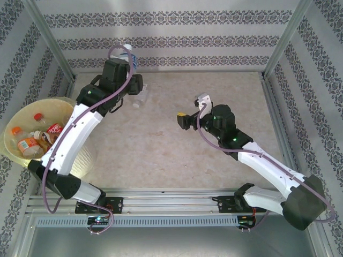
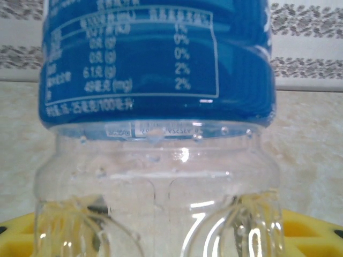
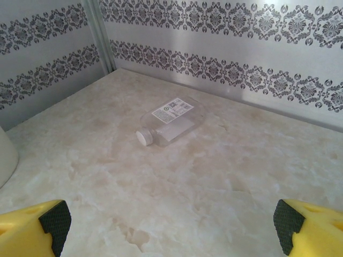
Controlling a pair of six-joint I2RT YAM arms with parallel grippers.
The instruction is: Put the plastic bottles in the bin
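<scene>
Holding a blue-labelled bottle (image 2: 155, 59) by its clear body, left jaws look set to carry it to the bin (image 1: 21, 115); right jaws stand wide, facing a white-capped bottle (image 3: 163, 120) lying on the surface (image 3: 214, 182)

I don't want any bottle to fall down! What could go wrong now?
1. The left tool grips the blue-labelled bottle by its clear, smooth end, away from the bin; it might slip out or miss on the way over.
2. The white-capped bottle lies on its side ahead of the right jaws; a clumsy reach could knock it rolling.
</scene>
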